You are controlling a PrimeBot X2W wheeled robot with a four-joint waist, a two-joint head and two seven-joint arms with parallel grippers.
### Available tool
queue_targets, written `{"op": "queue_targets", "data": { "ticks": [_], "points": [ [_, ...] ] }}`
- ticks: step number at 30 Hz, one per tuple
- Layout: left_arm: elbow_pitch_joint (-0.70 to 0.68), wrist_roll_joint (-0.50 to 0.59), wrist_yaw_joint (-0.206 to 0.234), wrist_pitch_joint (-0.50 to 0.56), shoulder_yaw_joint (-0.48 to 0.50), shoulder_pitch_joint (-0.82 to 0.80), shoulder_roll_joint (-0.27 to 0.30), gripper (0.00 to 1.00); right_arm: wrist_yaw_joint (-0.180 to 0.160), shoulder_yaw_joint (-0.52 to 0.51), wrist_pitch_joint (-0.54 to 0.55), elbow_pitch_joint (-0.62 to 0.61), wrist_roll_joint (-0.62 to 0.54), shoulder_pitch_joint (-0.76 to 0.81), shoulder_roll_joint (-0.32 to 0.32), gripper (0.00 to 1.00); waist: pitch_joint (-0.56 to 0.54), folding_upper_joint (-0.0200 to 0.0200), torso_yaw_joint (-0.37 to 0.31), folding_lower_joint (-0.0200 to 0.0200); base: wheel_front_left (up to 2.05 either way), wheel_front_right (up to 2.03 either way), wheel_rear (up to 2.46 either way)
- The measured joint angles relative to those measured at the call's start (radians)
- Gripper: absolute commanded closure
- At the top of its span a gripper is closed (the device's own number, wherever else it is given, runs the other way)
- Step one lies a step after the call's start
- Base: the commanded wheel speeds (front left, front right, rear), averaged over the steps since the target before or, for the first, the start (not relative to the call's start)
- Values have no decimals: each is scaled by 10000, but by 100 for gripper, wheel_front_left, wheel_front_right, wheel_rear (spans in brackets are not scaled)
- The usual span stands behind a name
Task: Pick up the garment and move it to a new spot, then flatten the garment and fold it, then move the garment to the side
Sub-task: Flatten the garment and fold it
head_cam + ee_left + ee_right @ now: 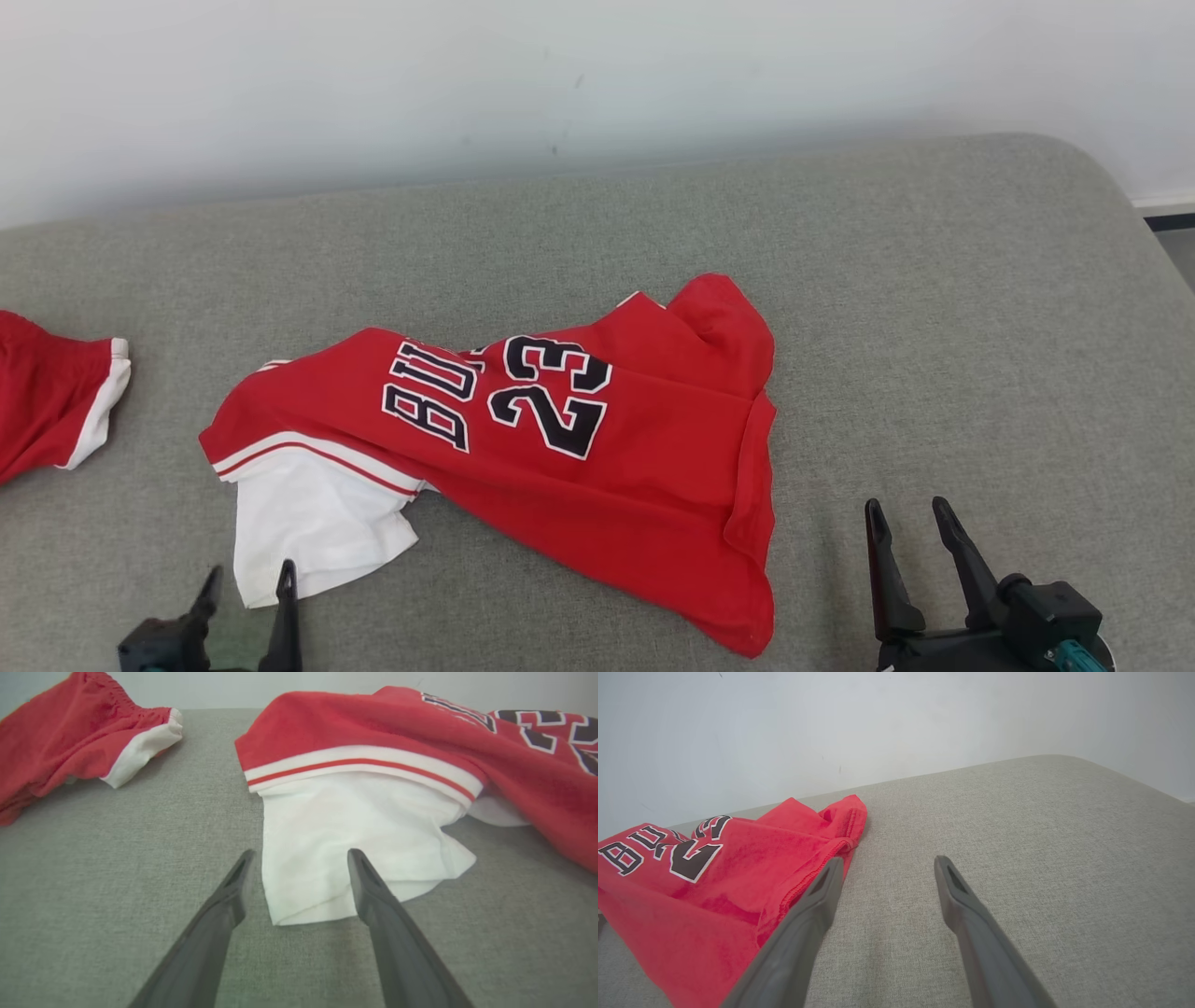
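Note:
The garment (pixel 597 448) is a red jersey with a dark "23" and a white sleeve (pixel 313 523), lying crumpled in the middle of the grey cushion. My left gripper (pixel 247 579) is open at the lower left, its tips just short of the white sleeve (pixel 345 844), which lies between and ahead of the fingers (pixel 233 891). My right gripper (pixel 907 515) stands open at the lower right, over bare cushion just right of the jersey's hem (pixel 808 877). Nothing is held.
A second red garment with white trim (pixel 51 401) lies at the cushion's far left edge (pixel 79 742). The grey cushion (pixel 980 355) runs back to a white wall (pixel 560 75); its rounded right edge drops off near a strip of floor (pixel 1176 243).

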Motion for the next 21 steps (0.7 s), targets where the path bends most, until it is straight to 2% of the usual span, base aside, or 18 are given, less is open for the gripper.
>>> {"op": "queue_targets", "data": {
  "ticks": [11,12,14,18,21],
  "points": [
    [1329,-151,-244,0,232,-394,-290,0,0,73,0,10,52,-64,-54,0,175,1,-135,1,0,0,0],
    [1444,-153,-297,0,226,-425,-318,22,0,73,0,12,52,-64,-58,0,177,0,-147,0,0,0,0],
    [1764,-291,-468,-2,293,-561,-401,100,0,82,0,23,52,-62,-61,0,166,0,-161,1,0,0,0],
    [2038,-238,-629,-2,472,-715,-431,100,0,52,0,48,50,-24,-56,0,80,0,-146,1,0,0,0],
    [1676,-40,-617,-2,713,-538,-650,100,0,21,0,105,50,41,-50,0,-34,0,-92,2,0,0,0]
  ]
}}
